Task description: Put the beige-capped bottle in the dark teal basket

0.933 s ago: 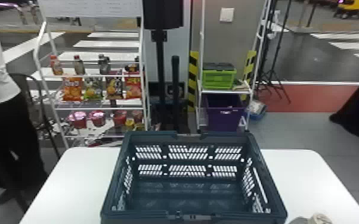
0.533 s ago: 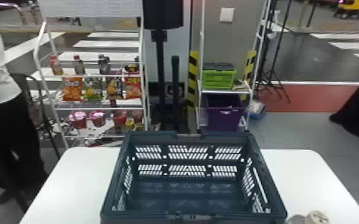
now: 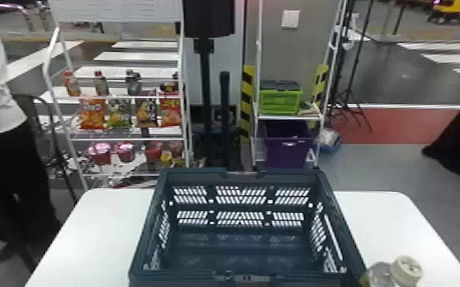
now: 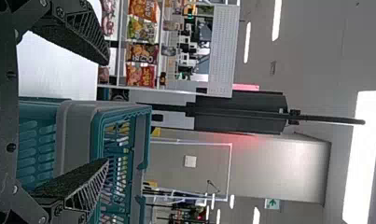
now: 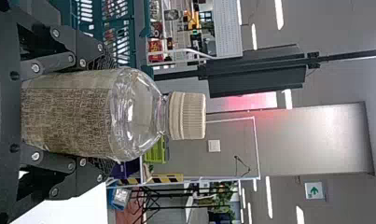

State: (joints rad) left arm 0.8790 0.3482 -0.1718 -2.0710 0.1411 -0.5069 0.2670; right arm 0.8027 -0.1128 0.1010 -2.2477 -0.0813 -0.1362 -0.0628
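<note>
The beige-capped bottle [image 3: 407, 270] is clasped by the right gripper [image 5: 107, 114], right of the basket [image 3: 193, 175]; the left gripper [image 4: 104, 112] is spread.

Left gripper [image 4: 106, 111]: black, wedge-shaped fingers [image 4: 91, 184], slatted lattice sides, grainy dark pads [image 4: 66, 181]. Right gripper [image 5: 112, 115]: also black, jointed links [image 5: 52, 62], round silver screws [image 5: 35, 68].

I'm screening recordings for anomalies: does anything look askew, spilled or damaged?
Nothing stands out: the dark teal basket stands level on the table, and the beige-capped bottle, upright with its cap on, is in the right tool.
</note>
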